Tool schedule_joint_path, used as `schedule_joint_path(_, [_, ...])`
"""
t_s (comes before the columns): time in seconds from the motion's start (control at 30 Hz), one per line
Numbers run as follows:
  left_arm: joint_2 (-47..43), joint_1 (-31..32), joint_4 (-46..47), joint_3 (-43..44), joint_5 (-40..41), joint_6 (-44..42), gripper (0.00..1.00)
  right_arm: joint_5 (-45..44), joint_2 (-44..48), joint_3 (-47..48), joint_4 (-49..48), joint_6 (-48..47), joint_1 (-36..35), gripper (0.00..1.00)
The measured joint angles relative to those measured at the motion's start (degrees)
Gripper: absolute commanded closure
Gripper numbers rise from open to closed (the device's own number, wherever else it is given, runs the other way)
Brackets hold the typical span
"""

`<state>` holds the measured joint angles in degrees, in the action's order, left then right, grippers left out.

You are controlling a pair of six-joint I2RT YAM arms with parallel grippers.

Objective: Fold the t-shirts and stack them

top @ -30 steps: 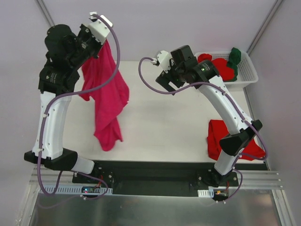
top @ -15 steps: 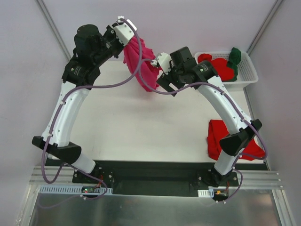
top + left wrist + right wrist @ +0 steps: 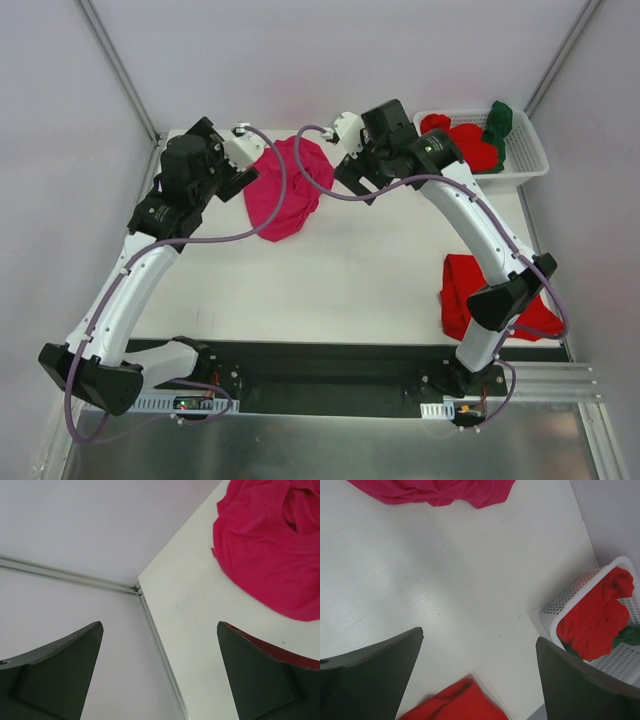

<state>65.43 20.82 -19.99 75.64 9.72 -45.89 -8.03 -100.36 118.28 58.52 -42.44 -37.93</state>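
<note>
A magenta-pink t-shirt (image 3: 285, 190) lies in a crumpled heap on the far middle of the white table (image 3: 350, 270). My left gripper (image 3: 238, 182) hangs just left of the heap, open and empty. In the left wrist view its fingers frame the table's far-left corner, and the pink shirt (image 3: 265, 550) lies up to the right of the left gripper (image 3: 159, 630). My right gripper (image 3: 352, 180) hovers right of the heap, open with nothing in it. From the right wrist the pink shirt (image 3: 435, 492) shows at the top, beyond the right gripper (image 3: 479, 635). A folded red t-shirt (image 3: 460, 295) rests at the table's right near edge.
A white slotted basket (image 3: 530, 160) stands at the back right corner, holding red shirts (image 3: 465, 140) and a dark green one (image 3: 497, 120). The right arm's lower links cross over the folded red shirt (image 3: 455, 705). Grey walls close in on both sides.
The left arm swung the hanging pink shirt from the left side to the far middle, lowered, and opened. The shirt now lies on the table. The right arm has not moved.
</note>
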Motion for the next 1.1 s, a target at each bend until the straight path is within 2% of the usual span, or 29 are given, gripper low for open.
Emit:
schedule_joint_path(0.1, [1.40,-1.86,1.29,0.39,1.55,0.24,0.01,0.09,0.00,0.02,0.00,0.00,-0.11,0.00])
schedule_joint_path(0.2, [5.95,-4.83,2.69,4.55,2.14,1.60,0.01,0.15,0.00,0.22,0.02,-0.04,-0.24,0.00])
schedule_joint_path(0.37, [22.36,-7.50,2.86,18.93,1.16,5.05,0.01,-0.24,0.00,1.01,0.09,-0.70,-0.26,0.00])
schedule_joint_path(0.53, [41.72,-6.86,-4.26,37.22,-4.59,8.79,0.01,-2.43,0.46,0.76,0.48,-2.25,-0.31,0.00])
schedule_joint_path(0.77, [60.08,-3.67,-21.62,49.94,-13.99,12.26,0.01,-6.12,6.32,-3.45,1.55,-4.37,-0.35,0.00])
schedule_joint_path(0.93, [65.48,-1.97,-29.18,51.60,-18.36,13.90,0.01,-8.55,9.77,-6.64,1.90,-5.70,-0.35,0.00])
schedule_joint_path(1.1, [66.58,-1.29,-31.15,55.15,-20.68,14.78,0.01,-9.73,9.99,-8.33,2.25,-6.82,-0.28,0.00])
